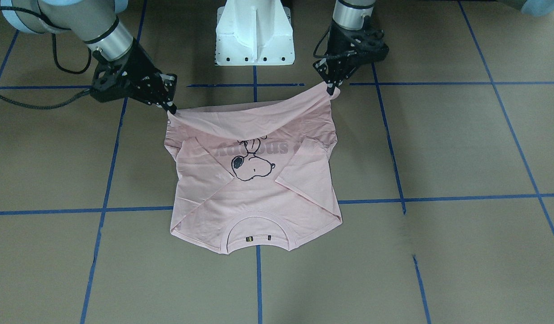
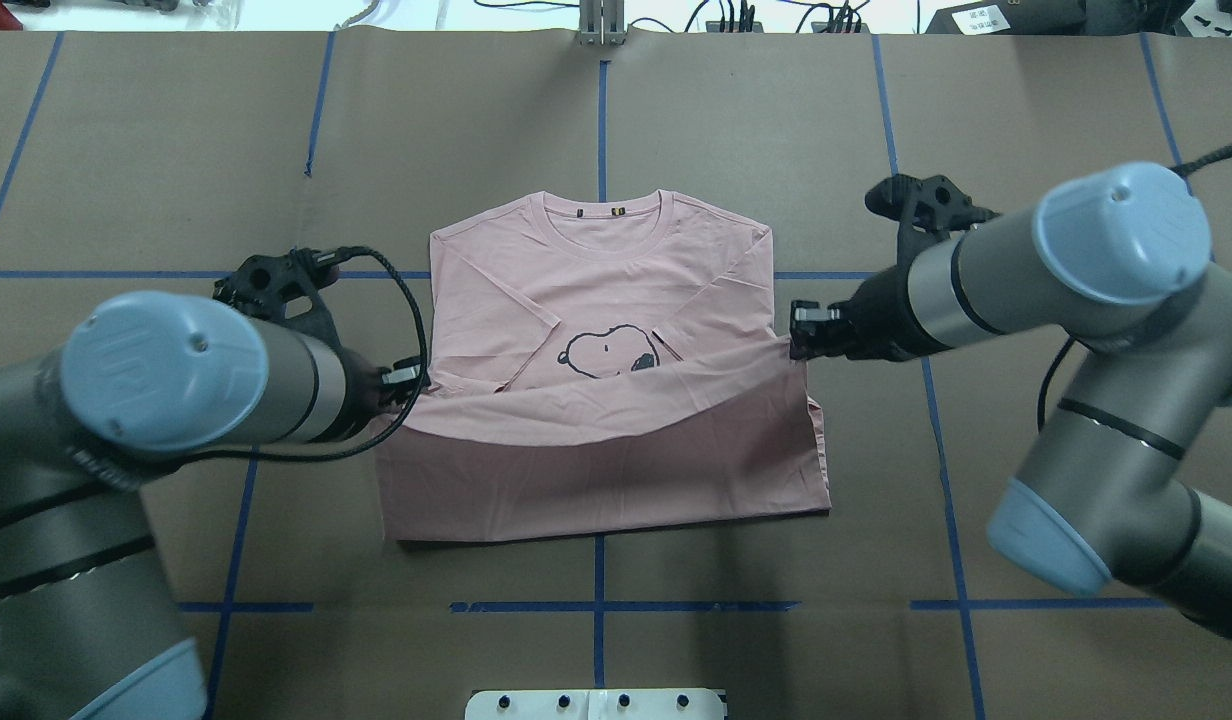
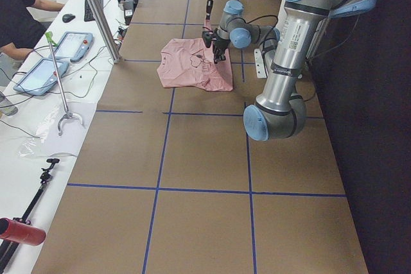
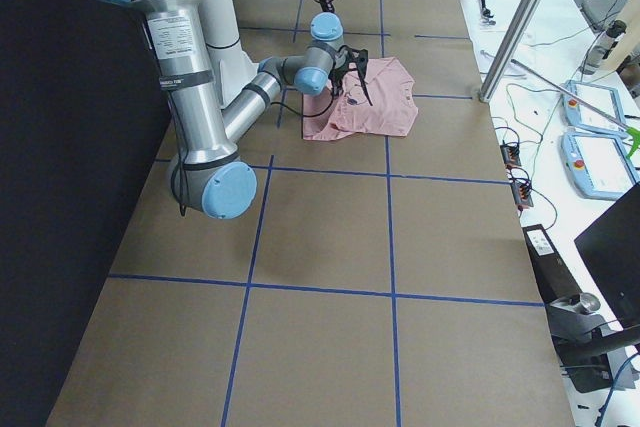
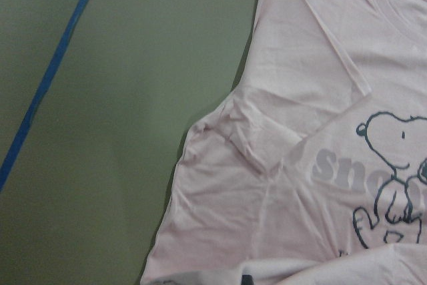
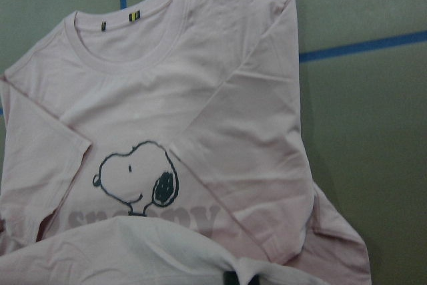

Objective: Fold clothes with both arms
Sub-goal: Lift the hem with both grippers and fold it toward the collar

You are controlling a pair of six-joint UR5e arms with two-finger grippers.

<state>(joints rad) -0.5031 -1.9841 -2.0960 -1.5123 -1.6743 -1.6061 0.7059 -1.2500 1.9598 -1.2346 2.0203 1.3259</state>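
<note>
While the hem hangs in the air: the fold looks about half done, I think.
Left gripper (image 2: pixel 408 375): at 9 o'clock of the shirt, pinching the hem's left corner tight.
T-shirt (image 2: pixel 596 290): pink, in the middle of the table (image 2: pixel 176 150), front up, collar (image 2: pixel 601 225) at 12 o'clock, both sleeves tucked in over the chest.
Hem (image 2: pixel 616 385): lifted off the table, sagging in the middle, hiding part of the Snoopy drawing (image 2: pixel 608 350).
Right gripper (image 2: pixel 798 340): at 3 o'clock of the shirt, pinching the hem's right corner tight, a bit nearer 12 o'clock than the left one.
Could slip: the thin cloth may slide out of a pinch if the arms pull apart too hard.
Could go crooked: if one arm runs ahead, the hem will land slanted.
Could bunch: the saggy middle may touch down first and wrinkle, or push a sleeve out.
Could drag: pulling too far toward 12 o'clock may slide the whole shirt.
</note>
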